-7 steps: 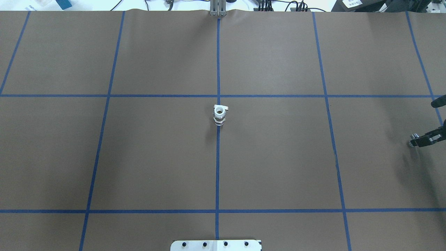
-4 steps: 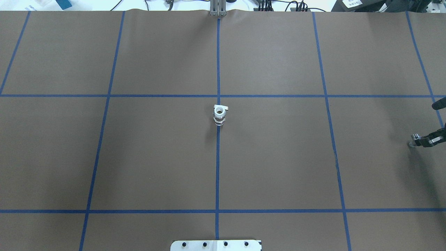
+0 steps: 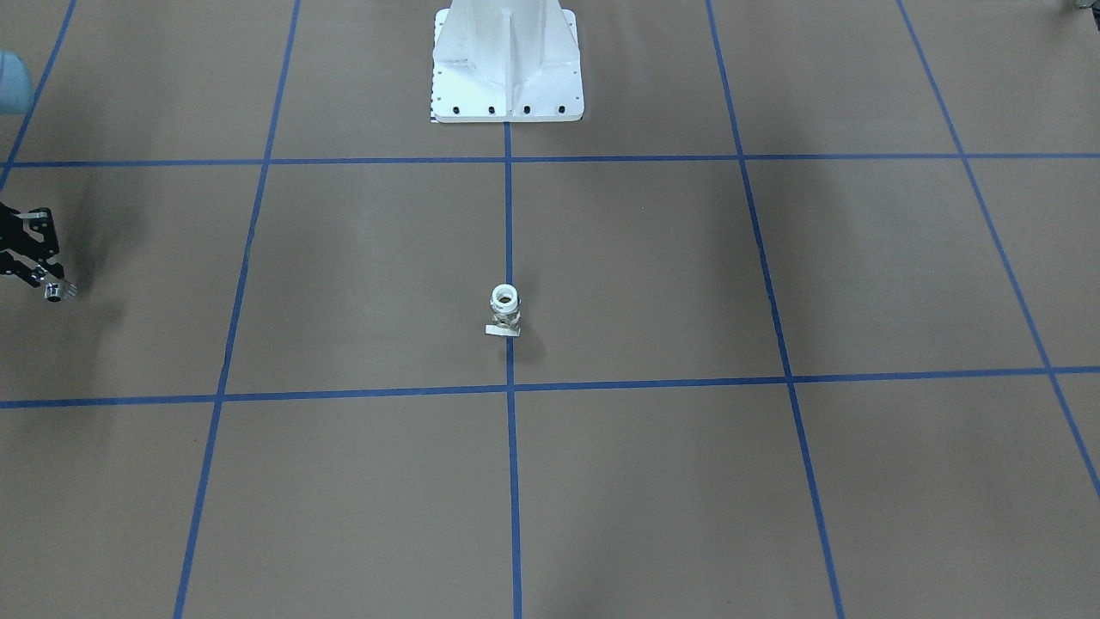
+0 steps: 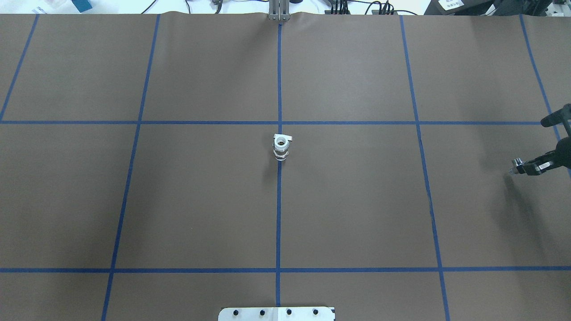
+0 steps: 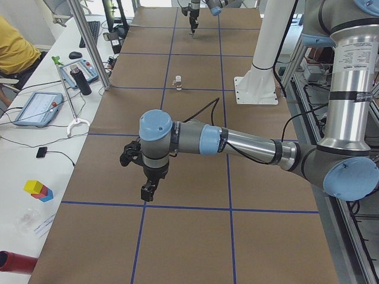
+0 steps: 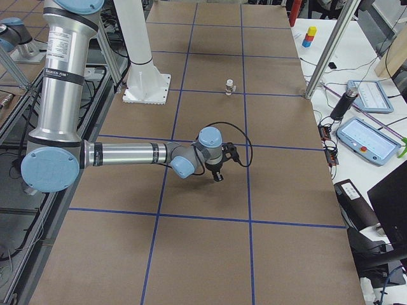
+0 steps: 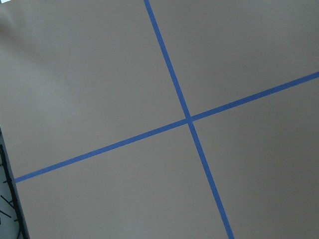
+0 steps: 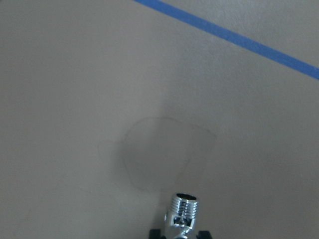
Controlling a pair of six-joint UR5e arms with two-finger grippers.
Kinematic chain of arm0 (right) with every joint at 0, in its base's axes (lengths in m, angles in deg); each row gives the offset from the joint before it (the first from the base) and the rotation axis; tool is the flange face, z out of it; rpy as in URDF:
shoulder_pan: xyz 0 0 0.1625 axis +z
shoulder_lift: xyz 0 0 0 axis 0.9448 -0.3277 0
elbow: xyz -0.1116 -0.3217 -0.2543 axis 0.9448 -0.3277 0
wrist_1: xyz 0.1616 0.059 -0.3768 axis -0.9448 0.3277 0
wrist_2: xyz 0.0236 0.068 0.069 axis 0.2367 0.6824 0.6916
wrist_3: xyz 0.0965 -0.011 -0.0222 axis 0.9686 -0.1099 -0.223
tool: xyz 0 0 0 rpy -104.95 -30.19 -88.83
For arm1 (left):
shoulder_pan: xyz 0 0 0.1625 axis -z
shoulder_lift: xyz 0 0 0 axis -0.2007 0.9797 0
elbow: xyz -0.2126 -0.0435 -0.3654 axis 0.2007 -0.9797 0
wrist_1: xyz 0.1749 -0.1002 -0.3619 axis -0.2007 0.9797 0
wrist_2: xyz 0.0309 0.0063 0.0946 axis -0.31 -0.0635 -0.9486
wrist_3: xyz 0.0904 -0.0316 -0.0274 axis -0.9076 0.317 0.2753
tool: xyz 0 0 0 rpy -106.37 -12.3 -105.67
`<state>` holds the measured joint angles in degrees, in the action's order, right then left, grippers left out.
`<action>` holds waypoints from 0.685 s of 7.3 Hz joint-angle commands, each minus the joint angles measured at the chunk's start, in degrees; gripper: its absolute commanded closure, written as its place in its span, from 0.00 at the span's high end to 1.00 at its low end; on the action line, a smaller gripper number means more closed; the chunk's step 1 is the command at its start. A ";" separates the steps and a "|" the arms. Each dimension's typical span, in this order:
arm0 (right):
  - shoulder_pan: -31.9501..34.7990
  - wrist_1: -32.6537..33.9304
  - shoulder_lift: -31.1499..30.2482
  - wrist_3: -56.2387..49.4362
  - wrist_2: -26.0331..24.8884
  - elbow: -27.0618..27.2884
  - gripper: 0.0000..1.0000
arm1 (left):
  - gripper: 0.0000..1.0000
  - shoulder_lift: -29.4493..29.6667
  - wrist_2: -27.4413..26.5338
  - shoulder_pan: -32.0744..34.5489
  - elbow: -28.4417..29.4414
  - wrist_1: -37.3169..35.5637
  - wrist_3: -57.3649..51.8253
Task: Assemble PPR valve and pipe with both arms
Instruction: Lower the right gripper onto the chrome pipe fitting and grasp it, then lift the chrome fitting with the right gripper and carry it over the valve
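The PPR valve (image 4: 280, 147) stands upright at the table's centre on the blue midline, white ring end up, pale tab at its base; it also shows in the front view (image 3: 504, 311). My right gripper (image 4: 524, 167) is at the table's right edge, shut on the pipe (image 4: 517, 168), a small chrome fitting. In the right wrist view the pipe's threaded end (image 8: 184, 208) sticks out above the bare table. The front view shows this gripper (image 3: 41, 277) at the left edge. My left gripper (image 5: 147, 190) shows only in the exterior left view, far from the valve; it is wide open.
The white pedestal base (image 3: 507, 69) stands at the robot's side of the table. Blue tape lines (image 7: 188, 119) divide the brown table cover. A side bench with tablets (image 5: 38, 107) and a metal post (image 5: 89, 44) runs along the operators' edge.
My right gripper has moved inward from the table's right edge toward the centre and slightly farther from the robot, carrying the pipe. The valve has not moved.
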<state>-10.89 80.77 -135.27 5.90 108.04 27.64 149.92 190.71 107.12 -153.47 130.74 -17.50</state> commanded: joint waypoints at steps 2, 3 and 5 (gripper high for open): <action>0.83 15.38 9.71 0.21 0.97 5.20 0.00 | 1.00 -3.07 7.32 0.17 2.52 0.92 10.77; 0.84 24.15 14.10 3.43 1.07 9.06 0.00 | 1.00 -3.34 7.15 -0.01 2.08 1.27 10.17; -1.78 30.39 22.28 17.45 0.81 11.65 0.00 | 1.00 -5.54 6.97 -0.01 1.99 5.39 9.99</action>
<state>-10.78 107.57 -117.75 15.32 109.05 37.75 145.48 197.68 107.13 -151.43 134.07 -7.49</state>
